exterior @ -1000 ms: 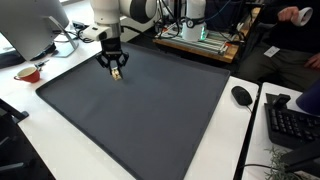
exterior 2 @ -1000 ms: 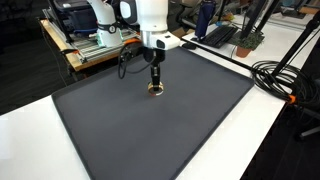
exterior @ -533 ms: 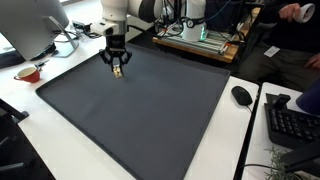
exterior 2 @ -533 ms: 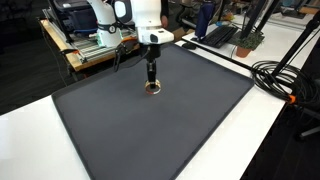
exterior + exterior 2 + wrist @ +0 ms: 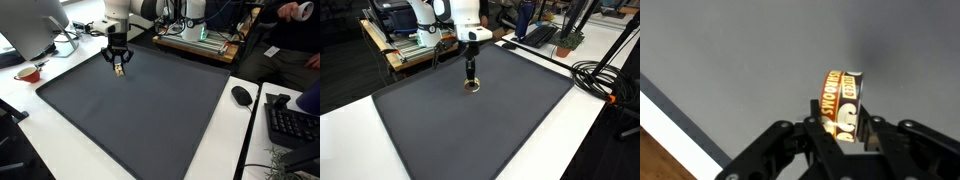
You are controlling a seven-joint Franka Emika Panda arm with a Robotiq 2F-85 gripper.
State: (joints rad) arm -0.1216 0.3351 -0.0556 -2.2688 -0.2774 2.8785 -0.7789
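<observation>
While the red mug (image 5: 30,72) stands well apart, the hand (image 5: 847,126) clasps an orange-printed can (image 5: 843,95)

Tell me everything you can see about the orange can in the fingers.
The orange can is small and round, orange-brown with white printed lettering, labelled as sliced mushrooms. It stands on edge, pinched between the two dark fingers, low over the dark grey mat. It does not touch the mat.
</observation>
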